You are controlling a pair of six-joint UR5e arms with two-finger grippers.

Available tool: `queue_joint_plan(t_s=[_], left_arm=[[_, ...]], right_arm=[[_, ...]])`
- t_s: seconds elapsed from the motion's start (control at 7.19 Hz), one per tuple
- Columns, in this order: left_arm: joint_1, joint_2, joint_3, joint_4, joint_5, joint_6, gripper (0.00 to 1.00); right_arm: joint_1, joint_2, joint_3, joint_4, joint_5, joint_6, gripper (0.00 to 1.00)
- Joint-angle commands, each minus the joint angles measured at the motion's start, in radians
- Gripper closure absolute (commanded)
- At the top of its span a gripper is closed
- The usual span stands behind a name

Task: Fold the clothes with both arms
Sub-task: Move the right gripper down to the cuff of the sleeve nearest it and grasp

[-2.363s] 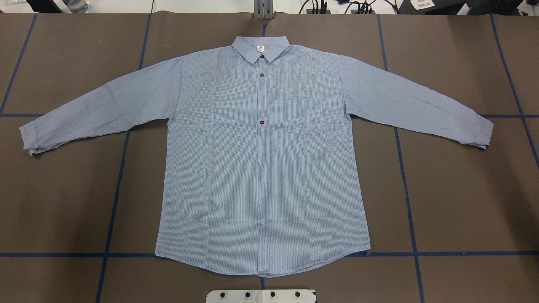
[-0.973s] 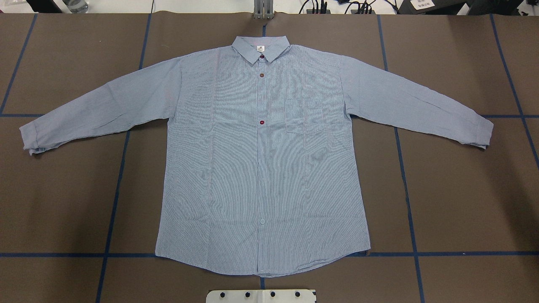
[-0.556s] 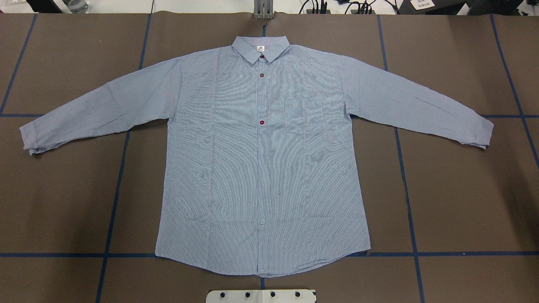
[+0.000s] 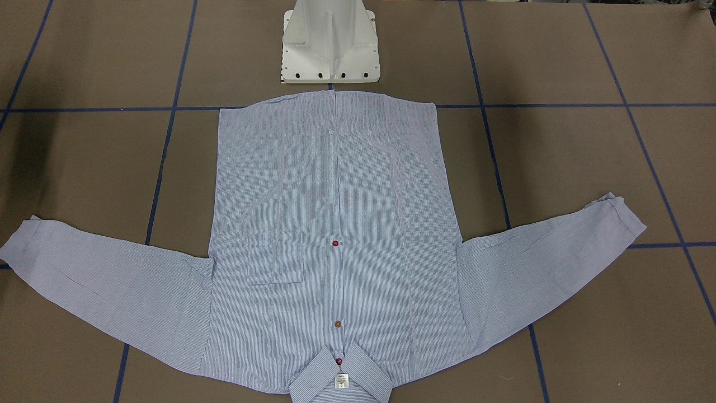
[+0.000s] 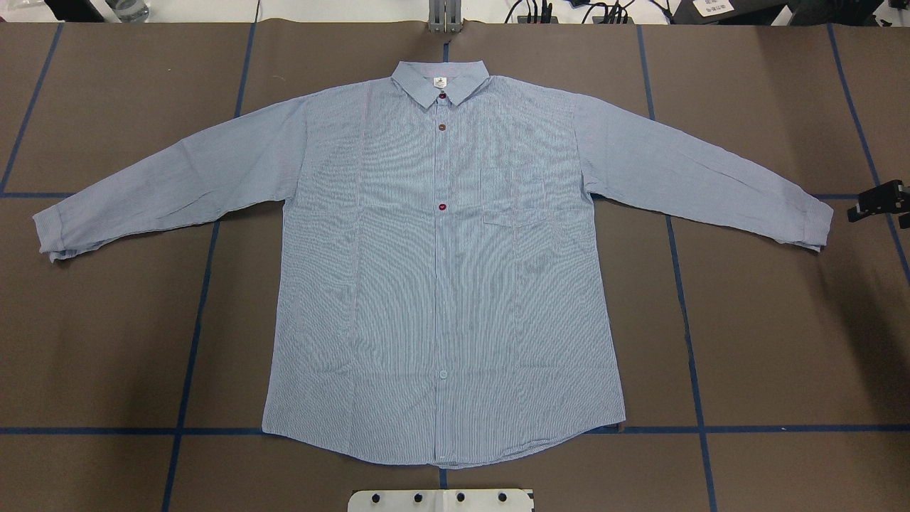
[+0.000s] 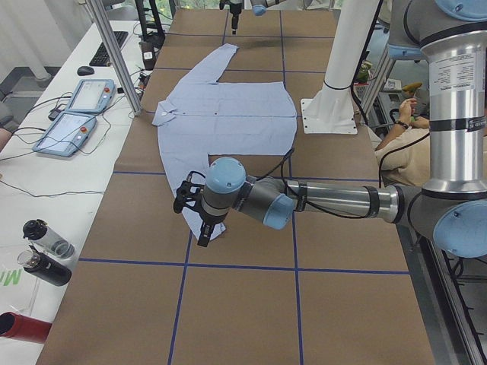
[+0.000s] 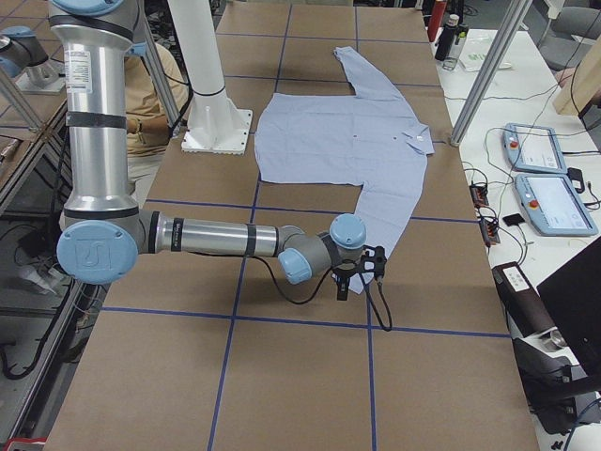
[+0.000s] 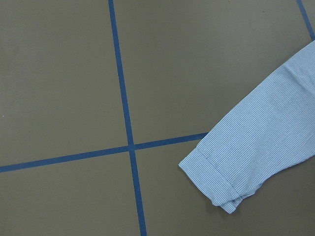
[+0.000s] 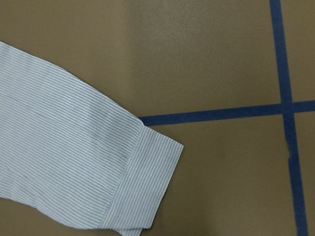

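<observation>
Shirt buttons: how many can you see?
4 on the shirt. A red button at the collar, a brown button just below it, a second red button mid-chest, and a pale button near the hem. More pale ones may hide in the stripes.

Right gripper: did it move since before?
Yes. The right gripper came in from the overhead view's right edge, toward the shirt cuff, reaching the blue tape line there.

Shirt (image 5: 441,284) flat on table (image 5: 106,341)
</observation>
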Motion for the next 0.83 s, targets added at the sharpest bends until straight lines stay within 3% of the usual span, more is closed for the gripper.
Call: queue_joint_plan(t_s=[0.0,0.7], left_arm=[[0.002,-0.001,0.0,0.0,0.002,0.0,0.0],[0.002,-0.001,0.001,0.0,0.0,0.0,0.0]], right_arm=[[-0.063,0.004,-0.013,0.049,-0.038,0.081,0.01],[-0.12,0.024,-0.027,0.079,-0.064,0.291,0.04]])
